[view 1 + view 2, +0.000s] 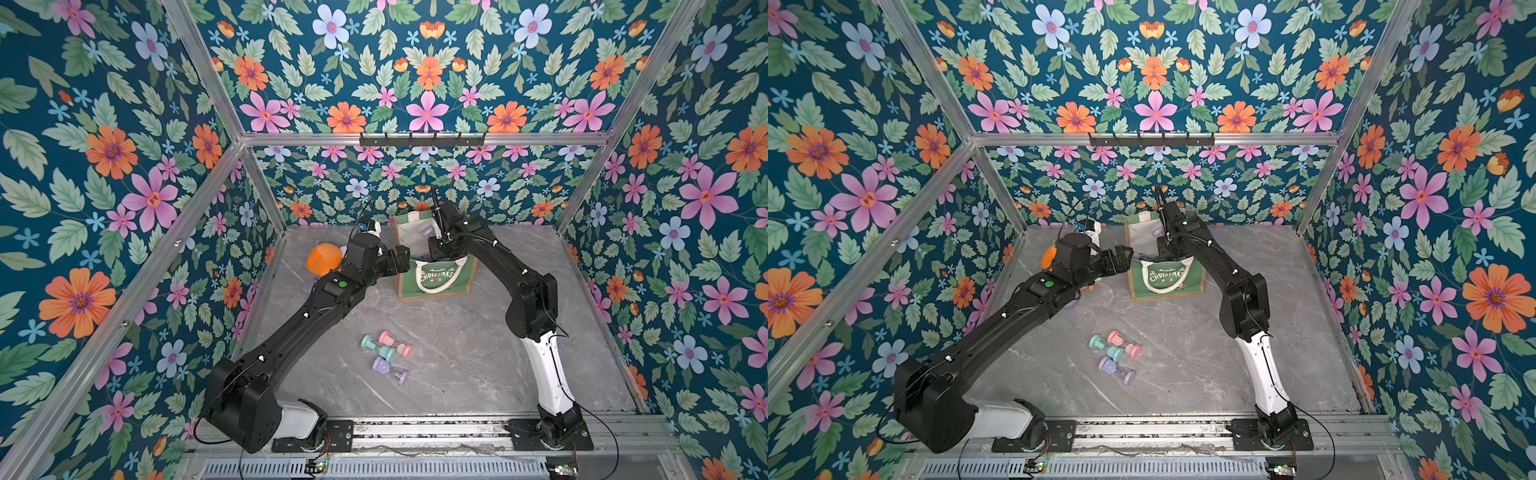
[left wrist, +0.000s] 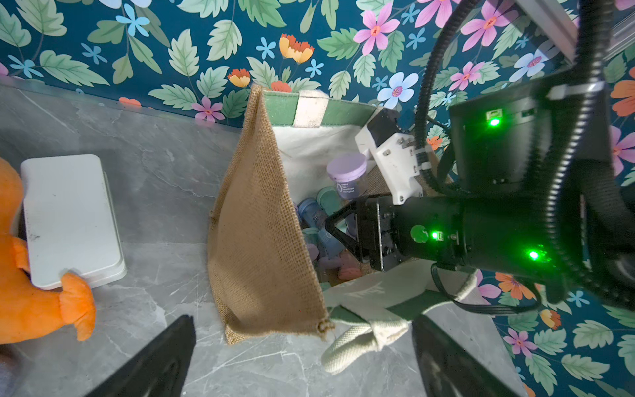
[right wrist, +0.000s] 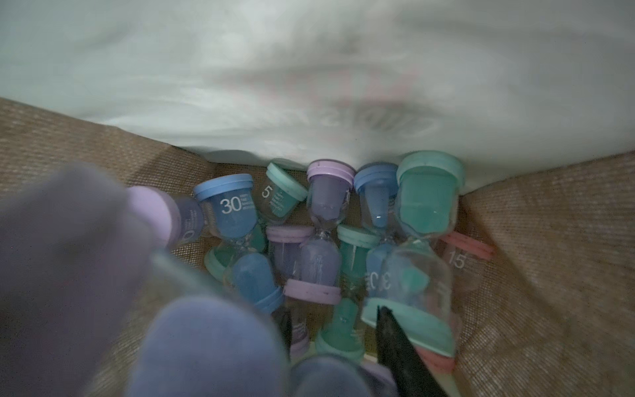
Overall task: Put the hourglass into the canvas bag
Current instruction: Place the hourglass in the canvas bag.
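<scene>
Two grippers: left gripper [image 2: 303, 317] spread beside canvas bag [image 1: 436, 286]; right gripper [image 2: 331, 228] closed inside, perhaps on lilac hourglass [image 2: 347, 172].

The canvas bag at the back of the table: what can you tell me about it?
The canvas bag stands upright on the grey marbled table, near the back wall. Its front is green with white "CHRISTMAS" print and a white rope handle; the sides are tan burlap, the lining cream. Its top gapes open, many pastel hourglasses lie inside, and the right gripper reaches in.
</scene>
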